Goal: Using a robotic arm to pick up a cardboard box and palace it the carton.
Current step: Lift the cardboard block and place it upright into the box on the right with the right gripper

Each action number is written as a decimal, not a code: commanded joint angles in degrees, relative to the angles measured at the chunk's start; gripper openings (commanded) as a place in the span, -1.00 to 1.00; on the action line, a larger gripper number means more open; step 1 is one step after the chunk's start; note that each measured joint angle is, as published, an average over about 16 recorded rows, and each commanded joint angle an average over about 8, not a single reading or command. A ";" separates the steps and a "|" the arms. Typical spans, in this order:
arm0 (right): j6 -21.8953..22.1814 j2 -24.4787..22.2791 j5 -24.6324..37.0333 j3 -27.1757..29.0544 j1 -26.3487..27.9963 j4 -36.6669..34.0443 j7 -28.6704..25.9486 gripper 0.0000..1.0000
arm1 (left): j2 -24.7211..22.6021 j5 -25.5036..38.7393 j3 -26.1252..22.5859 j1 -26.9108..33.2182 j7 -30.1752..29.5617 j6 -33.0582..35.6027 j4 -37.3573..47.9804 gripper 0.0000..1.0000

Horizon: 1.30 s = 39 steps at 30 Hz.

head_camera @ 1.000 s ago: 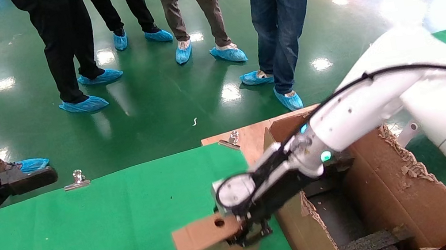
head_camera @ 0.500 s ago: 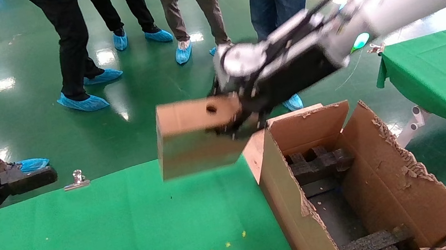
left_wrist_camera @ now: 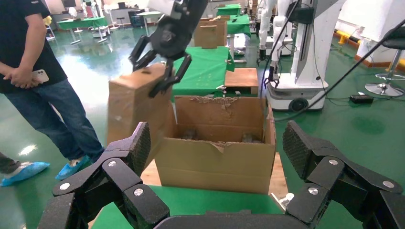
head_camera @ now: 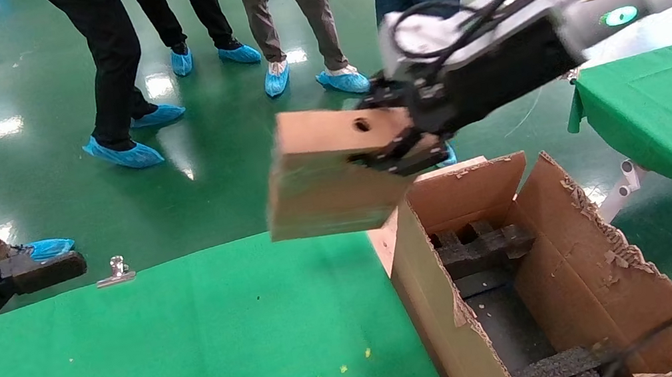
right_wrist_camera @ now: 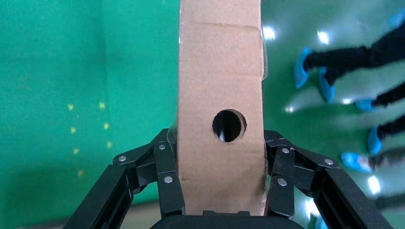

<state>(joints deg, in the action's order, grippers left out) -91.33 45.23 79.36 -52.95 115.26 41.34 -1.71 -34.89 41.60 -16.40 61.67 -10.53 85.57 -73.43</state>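
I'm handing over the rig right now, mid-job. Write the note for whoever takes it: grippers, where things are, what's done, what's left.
Right gripper: shut on the box, held in the air beside the carton, above its far-left corner, not yet over the opening.
Left gripper: open, parked in the air at the table's left edge.
Done: box picked up off the table.
Left: carry it over the open carton, lower it in, release.

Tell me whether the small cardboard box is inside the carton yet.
Not yet. The right pincer holds the cardboard box in the air, beside the carton.
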 commanded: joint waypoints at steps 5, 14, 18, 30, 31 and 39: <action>-0.23 -7.64 -2.60 -4.53 3.70 3.63 -3.54 -1.00 | 0.01 -0.02 -0.02 0.00 0.01 -0.01 0.00 1.00; -0.14 -21.08 -4.64 -13.63 8.97 14.64 -11.35 -1.00 | 0.02 -0.04 -0.06 0.01 0.03 -0.02 0.00 1.00; 0.12 -26.66 -4.92 -17.37 9.73 18.71 -14.28 -1.00 | 0.03 -0.05 -0.07 0.02 0.04 -0.03 0.00 1.00; 4.93 -34.32 -4.71 -23.56 5.31 21.50 -17.42 -1.00 | 0.05 -0.08 -0.12 0.02 0.06 -0.05 0.00 1.00; 5.55 -34.36 -4.84 -23.88 4.84 21.54 -17.56 -1.00 | 0.05 -0.08 -0.12 0.02 0.06 -0.05 0.01 1.00; 7.06 -34.02 -5.39 -24.66 3.64 21.78 -17.89 -1.00 | 0.06 -0.10 -0.14 0.02 0.06 -0.07 0.02 1.00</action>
<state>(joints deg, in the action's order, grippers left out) -84.51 11.09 74.07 -77.49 119.11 63.06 -19.59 -34.84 41.50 -16.54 61.69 -10.46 85.50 -73.41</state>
